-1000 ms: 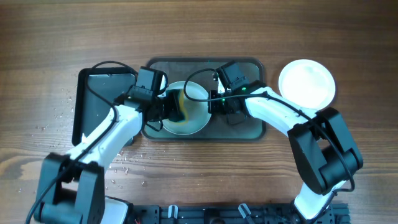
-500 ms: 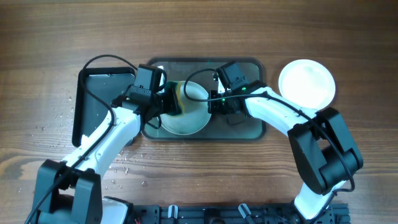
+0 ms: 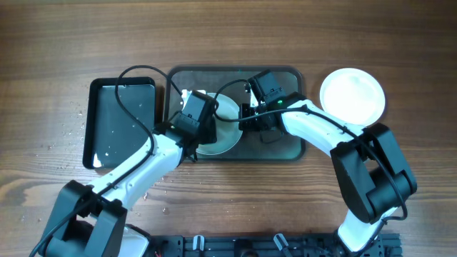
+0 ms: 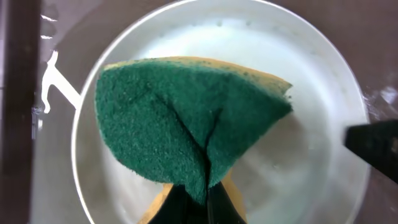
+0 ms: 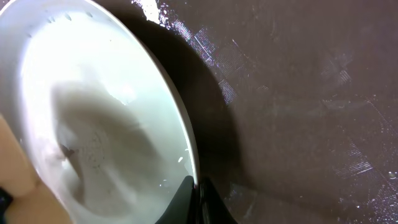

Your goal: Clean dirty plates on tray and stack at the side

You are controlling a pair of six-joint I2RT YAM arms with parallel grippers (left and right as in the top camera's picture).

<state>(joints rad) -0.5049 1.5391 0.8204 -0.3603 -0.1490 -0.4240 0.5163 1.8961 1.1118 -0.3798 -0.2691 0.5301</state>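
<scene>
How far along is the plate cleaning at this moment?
Done: one round white plate sits on the wooden table beside the dark grey-green rectangular tray. In hand: the right end effector pinches the rim of a pale round plate on the tray; the left end effector holds a green-and-yellow sponge over it. Left: finishing and stacking it.

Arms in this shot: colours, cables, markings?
Left arm and right arm match: white rounded links, black joint housings, black wrist blocks, black jaws. A thin black cable loops off each wrist. A green light glows on the right wrist. No markings legible.
</scene>
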